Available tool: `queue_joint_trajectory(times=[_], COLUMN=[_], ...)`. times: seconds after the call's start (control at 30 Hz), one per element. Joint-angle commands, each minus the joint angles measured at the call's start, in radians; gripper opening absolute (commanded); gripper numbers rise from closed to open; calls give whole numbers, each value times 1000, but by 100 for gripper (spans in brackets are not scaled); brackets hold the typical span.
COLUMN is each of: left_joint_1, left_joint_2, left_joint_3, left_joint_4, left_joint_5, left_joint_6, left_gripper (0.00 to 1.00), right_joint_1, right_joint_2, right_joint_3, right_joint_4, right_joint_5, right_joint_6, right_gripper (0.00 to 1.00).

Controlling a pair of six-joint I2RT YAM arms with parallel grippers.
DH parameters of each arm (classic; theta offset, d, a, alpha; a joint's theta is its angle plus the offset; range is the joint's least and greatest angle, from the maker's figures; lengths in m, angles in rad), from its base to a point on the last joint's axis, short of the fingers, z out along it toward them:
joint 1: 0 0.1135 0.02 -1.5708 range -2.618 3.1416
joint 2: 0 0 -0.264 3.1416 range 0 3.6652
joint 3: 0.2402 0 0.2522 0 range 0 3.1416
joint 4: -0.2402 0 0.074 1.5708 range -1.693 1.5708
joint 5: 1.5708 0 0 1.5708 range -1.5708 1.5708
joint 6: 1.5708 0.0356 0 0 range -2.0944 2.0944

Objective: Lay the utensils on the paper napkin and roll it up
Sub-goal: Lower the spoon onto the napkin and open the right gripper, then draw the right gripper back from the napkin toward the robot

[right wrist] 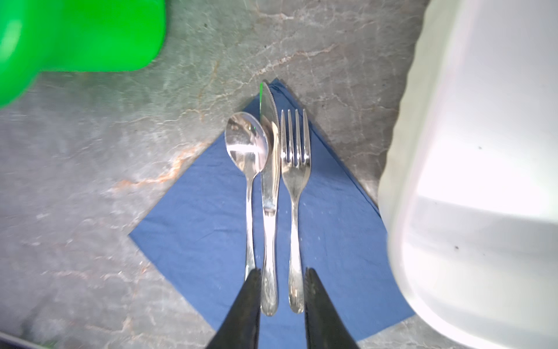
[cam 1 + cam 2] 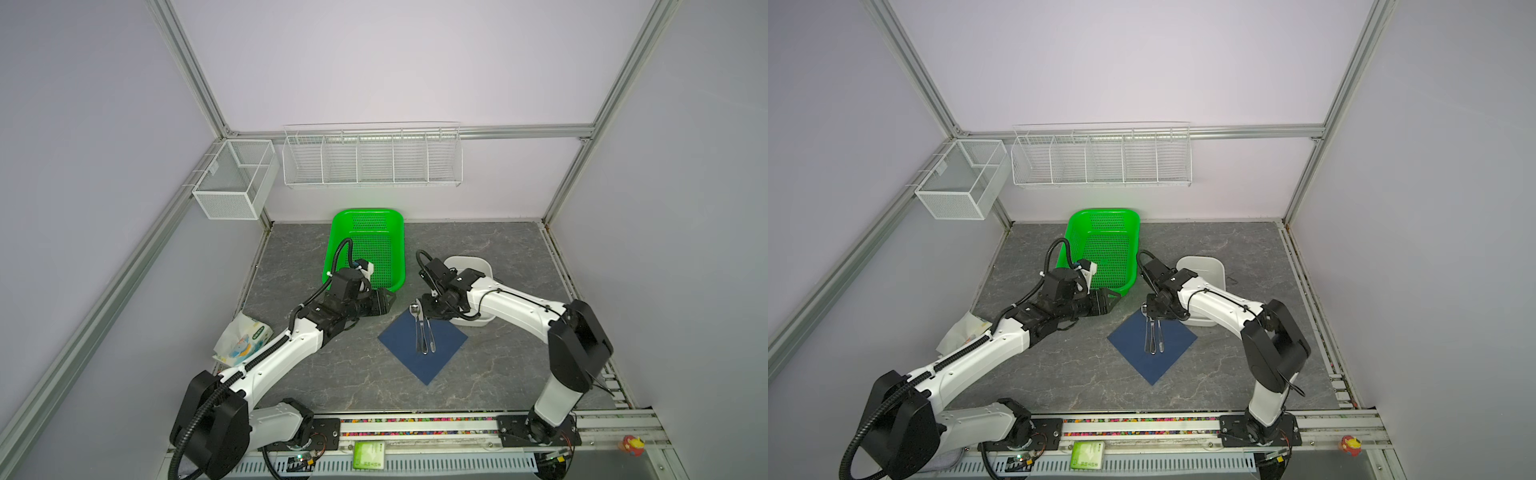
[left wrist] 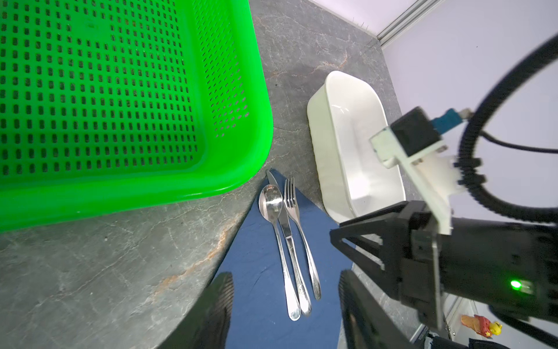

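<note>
utensils [image 2: 424, 332]: we see spoon [image 1: 246, 145], knife [image 1: 269, 181] and fork [image 1: 295, 169] side by side on the paper napkin [image 2: 428, 368], lower centre in both top views.
right gripper [image 1: 282, 273]: narrowly parted above the handle ends; we see nothing gripped.
left gripper [image 3: 284, 275]: well apart, empty, left of the utensils in both top views.
</note>
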Motion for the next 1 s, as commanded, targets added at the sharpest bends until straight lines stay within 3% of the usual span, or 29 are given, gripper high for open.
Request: queue_joint_trajectory(times=[0.0, 0.17, 0.43, 0.8, 0.97], left_joint_1=[6, 4, 0, 0, 1], left_joint_2=[-23, -22, -31, -36, -51], left_joint_3=[-32, -54, -84, -76, -83], left_joint_4=[30, 71, 83, 50, 13], left_joint_5=[23, 44, 64, 57, 48], left_joint_6=[-34, -70, -69, -29, 6], left_gripper=[57, 57, 57, 57, 58], right_joint_1=[9, 11, 14, 24, 52], right_joint_2=[-95, -270, -489, -490, -484], right_joint_3=[-77, -224, -414, -446, -492], right_joint_4=[72, 147, 251, 360, 463], right_joint_5=[32, 64, 96, 19, 21], right_joint_6=[55, 83, 123, 82, 90], right_gripper=[29, 36, 58, 61, 69])
